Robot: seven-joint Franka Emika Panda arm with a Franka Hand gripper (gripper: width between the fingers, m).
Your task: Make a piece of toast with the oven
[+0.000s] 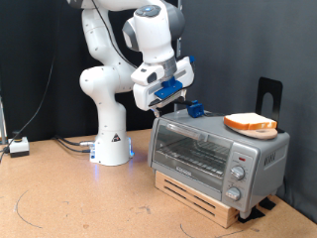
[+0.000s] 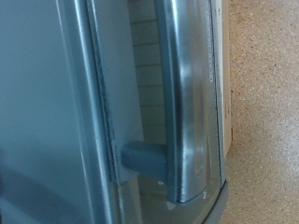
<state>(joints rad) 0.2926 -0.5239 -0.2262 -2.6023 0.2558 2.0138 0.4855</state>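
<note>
The silver toaster oven (image 1: 210,151) stands on a wooden base in the exterior view's right half, with its glass door shut and its knobs (image 1: 238,174) on the right panel. The piece of toast (image 1: 250,124) lies flat on top of the oven, towards its right end. My gripper (image 1: 190,106), with a blue mount, hangs just above the oven's top left corner, well left of the toast. Nothing shows between its fingers. The wrist view shows the oven door (image 2: 56,112) and its metal handle (image 2: 187,103) very close up, with no fingers in the picture.
The wooden slat base (image 1: 203,195) lifts the oven off the brown table (image 1: 69,198). A black stand (image 1: 269,94) rises behind the oven. A small box with cables (image 1: 18,147) lies at the exterior view's left. The robot's base (image 1: 111,144) stands left of the oven.
</note>
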